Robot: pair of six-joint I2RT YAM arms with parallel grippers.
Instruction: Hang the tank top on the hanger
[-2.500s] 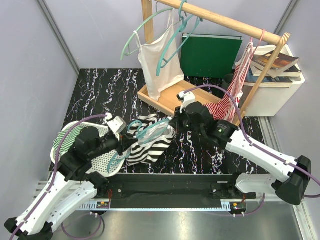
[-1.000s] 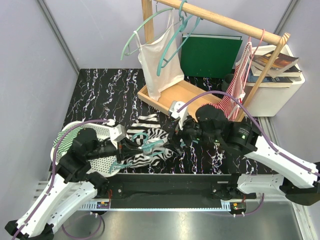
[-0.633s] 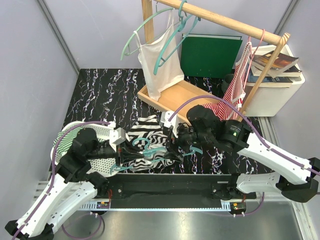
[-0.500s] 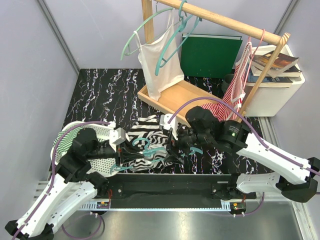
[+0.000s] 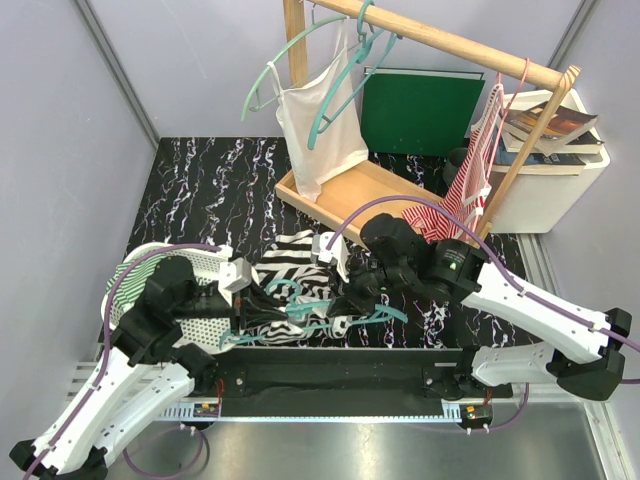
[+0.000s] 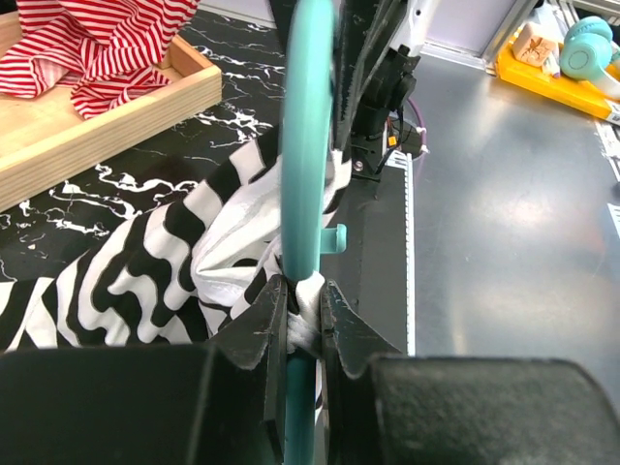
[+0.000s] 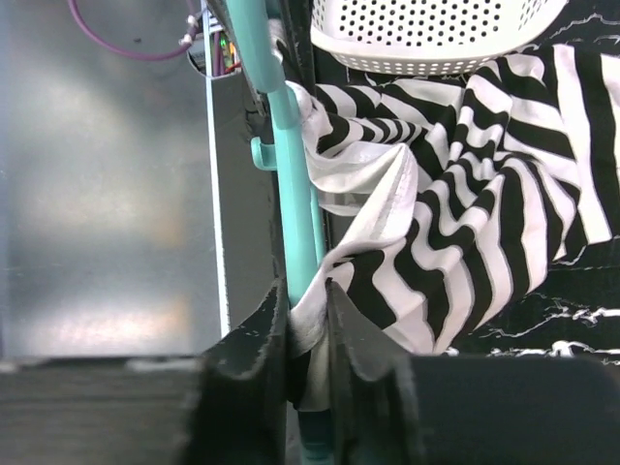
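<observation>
1. I work on a black table [image 5: 200, 190] veined with white. Plain grey walls close it in at the left, back and right.
2. At the far side, one wooden rack [image 5: 450, 42] stands on a wooden tray [image 5: 340, 195]. Behind it are one green binder [image 5: 420, 110] and one white bin [image 5: 555, 190] holding a stack of books [image 5: 555, 125].
3. On the rail I count at least two teal hangers, one pink hanger [image 5: 522, 68], one white tank top [image 5: 318, 130] and one red-and-white striped garment [image 5: 470, 190].
4. One white perforated basket [image 5: 205, 325] sits near my left arm.
5. The tank top [image 5: 290, 255] lies bunched on the table between my two arms, near the front edge. The hanger [image 5: 378, 313] lies across it.
6. My left gripper [image 6: 295, 315] is closed tight, pinching the hanger's bar together with a fold of the tank top.
7. My right gripper [image 7: 305, 310] is likewise clamped on the bar and a fold of striped cloth.
</observation>
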